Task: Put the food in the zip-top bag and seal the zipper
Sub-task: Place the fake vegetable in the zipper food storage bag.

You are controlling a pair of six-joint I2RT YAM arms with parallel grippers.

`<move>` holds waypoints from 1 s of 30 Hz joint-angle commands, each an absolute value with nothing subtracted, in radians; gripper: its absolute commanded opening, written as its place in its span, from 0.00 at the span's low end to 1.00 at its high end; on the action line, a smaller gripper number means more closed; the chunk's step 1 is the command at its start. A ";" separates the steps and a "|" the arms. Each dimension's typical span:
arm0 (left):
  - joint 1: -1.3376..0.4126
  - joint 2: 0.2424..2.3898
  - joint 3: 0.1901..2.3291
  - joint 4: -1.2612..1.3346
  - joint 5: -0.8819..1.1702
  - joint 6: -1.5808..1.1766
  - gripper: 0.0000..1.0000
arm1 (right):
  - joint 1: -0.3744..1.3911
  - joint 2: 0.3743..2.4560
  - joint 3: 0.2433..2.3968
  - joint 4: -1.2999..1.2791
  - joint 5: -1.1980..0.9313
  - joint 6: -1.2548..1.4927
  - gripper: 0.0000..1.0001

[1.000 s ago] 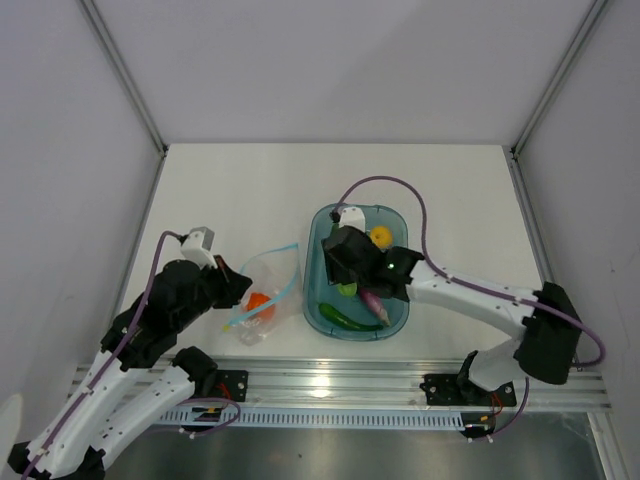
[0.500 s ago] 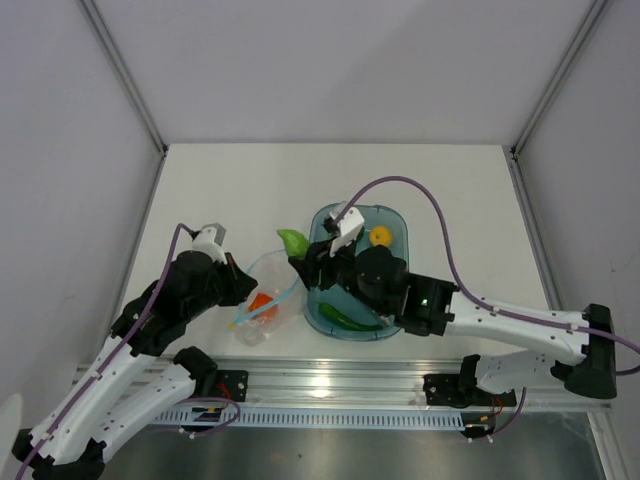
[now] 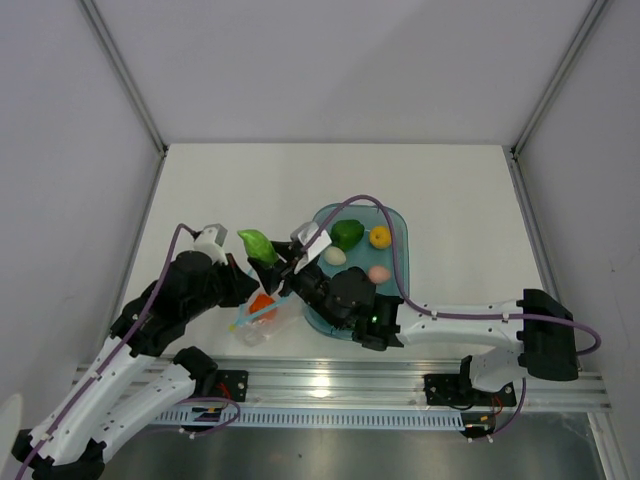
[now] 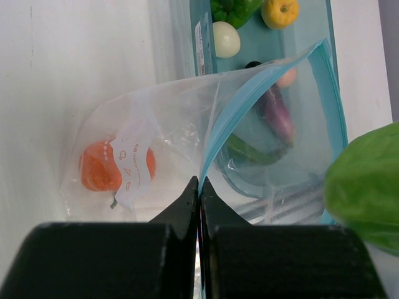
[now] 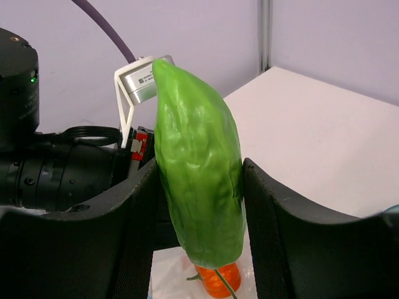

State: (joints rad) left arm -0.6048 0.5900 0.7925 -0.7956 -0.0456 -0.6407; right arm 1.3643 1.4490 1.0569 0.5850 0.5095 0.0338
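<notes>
Holding pattern: left end effector is clamped shut on the thin light blue zipper strip of the small clear crinkly zip-top bag, lifting that edge so the mouth is open on the tray side. Bag lies on the white desk, just left of the teal translucent oblong tray. One orange round toy sits inside the bag. Right end effector grips the pale green pod upright between both fingers, over the bag and close to the left end effector. Pod is probably above the mouth rather than in it, hard to tell. In the tray: green bell pepper, small yellow fruit, purple eggplant, long dark green piece.
</notes>
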 commanded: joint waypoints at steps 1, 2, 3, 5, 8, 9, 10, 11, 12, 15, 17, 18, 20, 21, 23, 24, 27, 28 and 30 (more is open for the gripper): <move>-0.609 0.577 0.836 -0.781 -0.015 -0.667 0.01 | 1.378 1.462 1.023 0.797 0.563 0.005 0.07; -0.609 0.577 0.836 -0.778 -0.008 -0.669 0.01 | 1.378 1.463 0.997 0.814 0.561 0.005 0.07; -0.609 0.577 0.836 -0.773 -0.008 -0.670 0.00 | 1.378 1.468 0.986 0.828 0.557 0.005 0.07; -0.609 0.578 0.838 -0.769 0.021 -0.672 0.01 | 1.378 1.474 0.970 0.862 0.558 0.005 0.08; -0.607 0.584 0.847 -0.770 0.026 -0.673 0.00 | 1.378 1.488 0.942 0.888 0.557 0.005 0.11; -0.607 0.586 0.851 -0.770 0.026 -0.673 0.00 | 1.378 1.491 0.930 0.891 0.557 0.005 0.11; -0.609 0.586 0.848 -0.770 0.026 -0.675 0.00 | 1.376 1.499 0.922 0.896 0.552 0.005 0.13; -0.607 0.586 0.853 -0.770 0.026 -0.675 0.01 | 1.376 1.502 0.914 0.910 0.552 0.005 0.16; -0.607 0.586 0.853 -0.769 0.026 -0.675 0.01 | 1.376 1.503 0.901 0.913 0.555 0.005 0.21; -0.607 0.588 0.853 -0.767 0.026 -0.676 0.00 | 1.373 1.503 0.887 0.904 0.558 0.020 0.43; -0.609 0.588 0.850 -0.764 0.025 -0.675 0.00 | 1.371 1.496 0.879 0.890 0.561 0.028 0.55; -0.607 0.588 0.848 -0.767 0.023 -0.673 0.01 | 1.371 1.493 0.876 0.885 0.561 0.034 0.67; -0.607 0.588 0.845 -0.767 0.023 -0.673 0.01 | 1.370 1.482 0.876 0.871 0.561 0.037 0.80; -0.606 0.589 0.844 -0.767 0.021 -0.673 0.01 | 1.368 1.479 0.877 0.852 0.558 0.046 0.90; -0.606 0.592 0.844 -0.767 0.021 -0.673 0.01 | 1.361 1.465 0.885 0.830 0.543 0.057 0.99; -0.606 0.592 0.844 -0.767 0.023 -0.673 0.01 | 1.359 1.460 0.887 0.818 0.531 0.058 0.99; -0.607 0.591 0.847 -0.769 0.017 -0.673 0.00 | 1.358 1.436 0.897 0.793 0.545 0.069 0.99; -0.607 0.589 0.844 -0.770 0.012 -0.672 0.01 | 1.358 1.425 0.900 0.770 0.551 0.074 0.99; -0.607 0.586 0.847 -0.776 0.005 -0.672 0.01 | 1.361 1.381 0.916 0.730 0.598 0.086 0.99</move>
State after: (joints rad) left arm -0.6048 0.5873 0.8112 -0.7948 0.0067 -0.6559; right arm 1.3590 1.4628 0.8768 0.7521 0.5385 0.0601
